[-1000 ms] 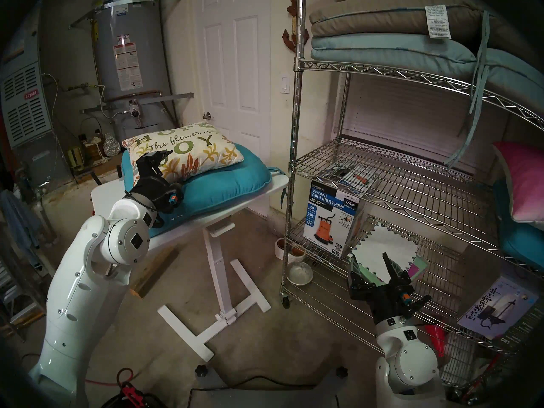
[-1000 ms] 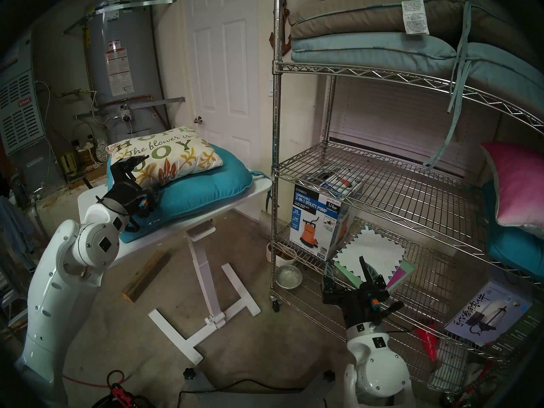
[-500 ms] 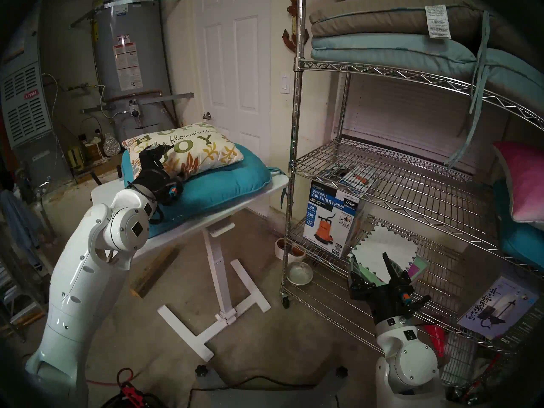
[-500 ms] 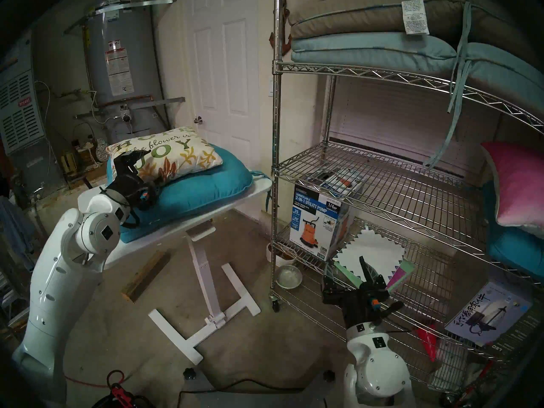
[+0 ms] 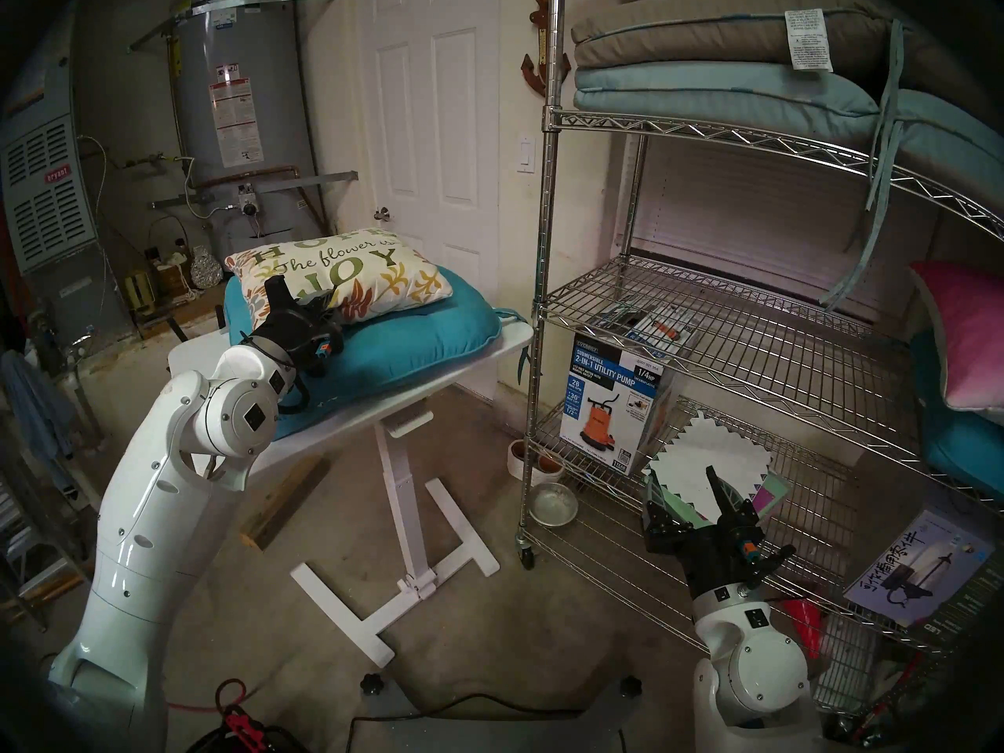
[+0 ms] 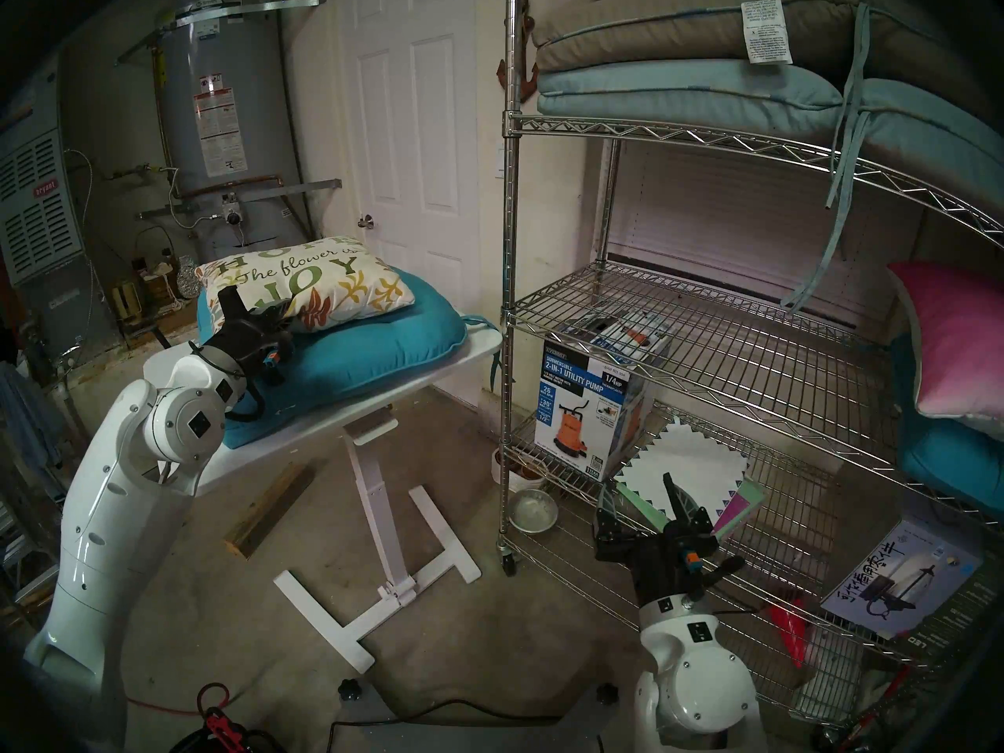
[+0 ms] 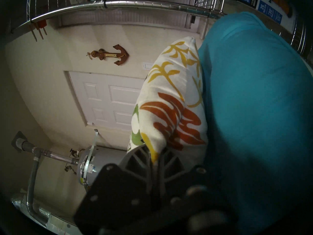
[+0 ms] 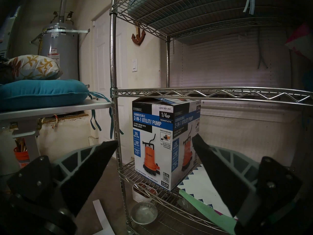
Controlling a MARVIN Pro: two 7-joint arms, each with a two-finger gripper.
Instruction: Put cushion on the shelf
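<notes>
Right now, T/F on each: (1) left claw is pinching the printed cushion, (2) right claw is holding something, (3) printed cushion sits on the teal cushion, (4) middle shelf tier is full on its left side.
1. True: the left claw is shut on a fold of the printed cushion.
2. False: the right claw is open and empty.
3. True: it lies on the teal cushion.
4. False: that part of the shelf is bare wire.
</notes>
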